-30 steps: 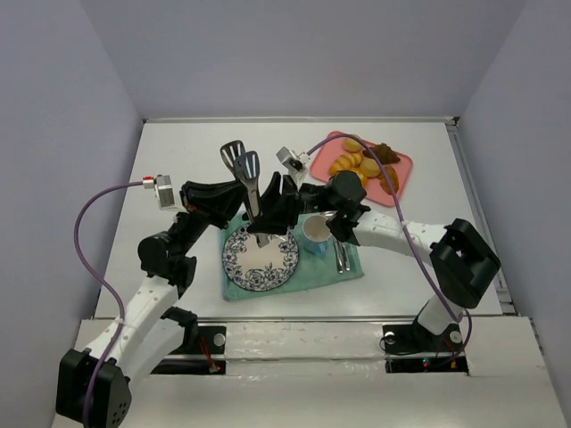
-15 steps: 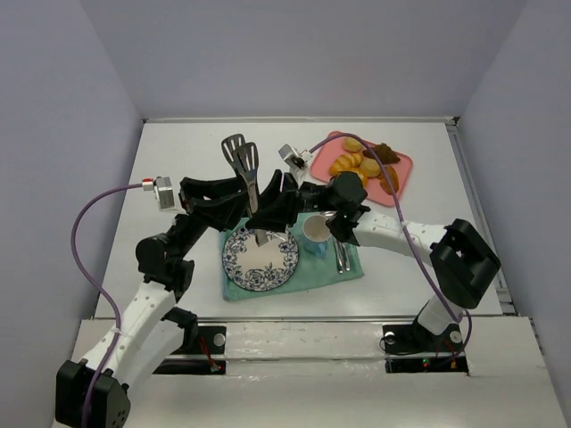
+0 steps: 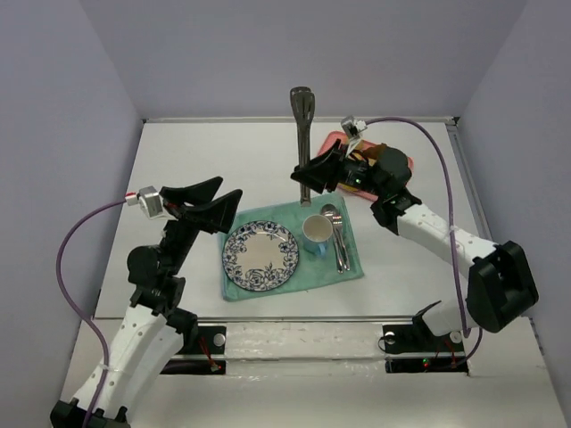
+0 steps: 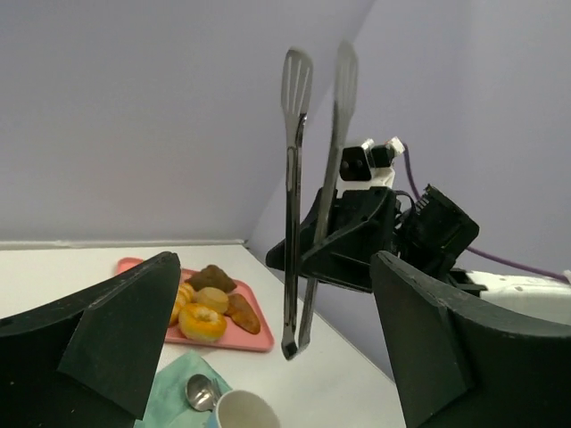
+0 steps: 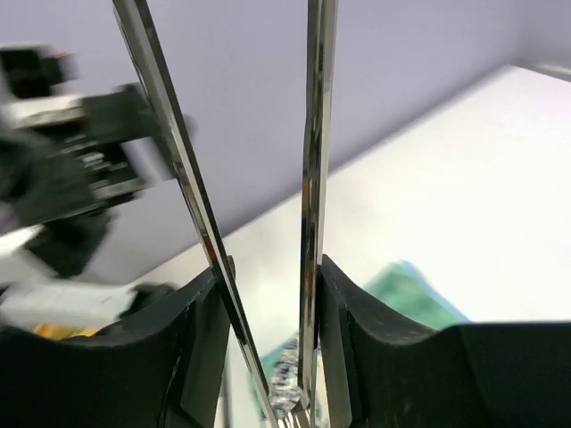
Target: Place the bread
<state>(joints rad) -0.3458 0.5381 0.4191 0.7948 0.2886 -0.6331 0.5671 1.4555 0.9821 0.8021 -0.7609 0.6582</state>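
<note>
The right gripper [image 3: 314,171] clamps a pair of tongs [image 3: 302,134] upright above the table, beside the pink tray [image 4: 252,341]. The left gripper [image 3: 221,201] hangs spread wide and empty, left of the plate [image 3: 260,257]. The doughnut [image 4: 202,323] lies on the tray, apparently touching neighbouring pastries.

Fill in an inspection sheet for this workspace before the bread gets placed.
Surface: white table; green cloth under patterned plate, mug and spoons.
Job's things: doughnut on pink tray.
Clutter: other pastries on the tray.
Claws: left claw open, empty; right claw shut on upright tongs.
Cables: left purple cable and right purple cable loop from the wrists.
Surroundings: lavender walls.
</note>
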